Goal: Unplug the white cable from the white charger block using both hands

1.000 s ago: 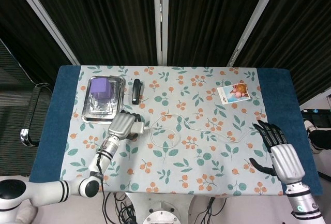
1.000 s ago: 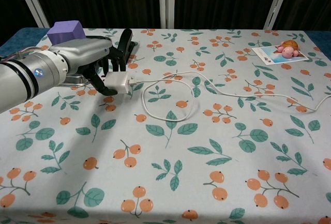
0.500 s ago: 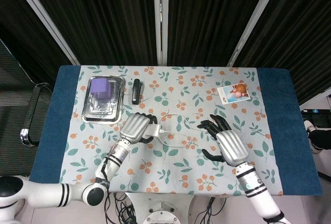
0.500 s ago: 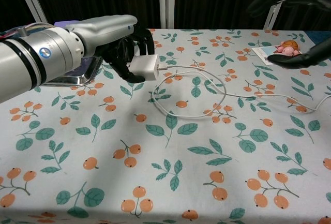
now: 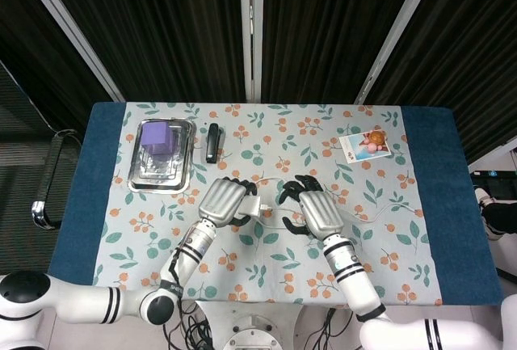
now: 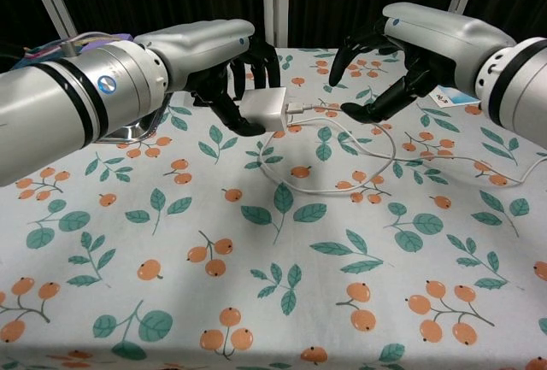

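Both hands work near the white charger block: our left hand grips it lifted as anchor; right hand, fingers spread and empty, nears the white cable.

the left hand holds the charger above the table, and the open right hand hangs just beside the plug end, a small gap between them. under the gap loops the cable. the tray and a black object sit behind the left hand. a card lies far right.
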Motion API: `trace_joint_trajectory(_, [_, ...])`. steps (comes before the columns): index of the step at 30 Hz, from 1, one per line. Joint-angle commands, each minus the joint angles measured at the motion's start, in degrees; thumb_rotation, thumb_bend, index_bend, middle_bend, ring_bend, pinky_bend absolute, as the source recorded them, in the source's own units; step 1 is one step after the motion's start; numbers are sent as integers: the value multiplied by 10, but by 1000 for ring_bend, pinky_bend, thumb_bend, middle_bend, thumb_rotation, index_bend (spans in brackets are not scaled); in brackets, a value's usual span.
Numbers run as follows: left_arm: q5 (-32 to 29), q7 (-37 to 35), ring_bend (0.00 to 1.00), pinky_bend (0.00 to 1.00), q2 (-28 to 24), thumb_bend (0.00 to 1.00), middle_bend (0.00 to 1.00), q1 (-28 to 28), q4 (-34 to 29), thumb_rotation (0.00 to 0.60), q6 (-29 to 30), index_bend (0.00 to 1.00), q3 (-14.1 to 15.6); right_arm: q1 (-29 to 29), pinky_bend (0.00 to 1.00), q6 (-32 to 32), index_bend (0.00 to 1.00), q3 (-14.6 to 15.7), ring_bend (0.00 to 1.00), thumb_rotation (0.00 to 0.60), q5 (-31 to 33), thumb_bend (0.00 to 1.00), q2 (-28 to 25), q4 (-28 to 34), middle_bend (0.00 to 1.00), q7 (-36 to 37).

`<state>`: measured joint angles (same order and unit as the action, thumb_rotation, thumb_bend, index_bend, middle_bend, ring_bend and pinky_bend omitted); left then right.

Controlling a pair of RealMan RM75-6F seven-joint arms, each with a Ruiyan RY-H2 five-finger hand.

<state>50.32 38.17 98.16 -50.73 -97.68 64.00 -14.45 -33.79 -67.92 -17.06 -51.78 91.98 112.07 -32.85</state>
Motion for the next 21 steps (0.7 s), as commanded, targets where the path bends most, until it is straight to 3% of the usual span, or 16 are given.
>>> trace_joint_trajectory(1, [-6, 7, 421, 456, 4, 361, 551, -4, -3, 600, 6, 568, -2, -14, 82, -3, 433, -8, 89, 600, 21, 270, 17, -15, 231, 0])
trace_joint_trajectory(13, [-23, 36, 421, 441, 22, 357, 550, -16, -9, 600, 34, 569, -5, -47, 59, -12, 479, -17, 89, 600, 53, 272, 78, -74, 231, 26])
trace_joint_trajectory(21, [-28, 43, 421, 442, 24, 356, 549, -21, -14, 600, 40, 569, -7, -54, 58, -15, 490, -17, 89, 600, 56, 273, 87, -85, 231, 39])
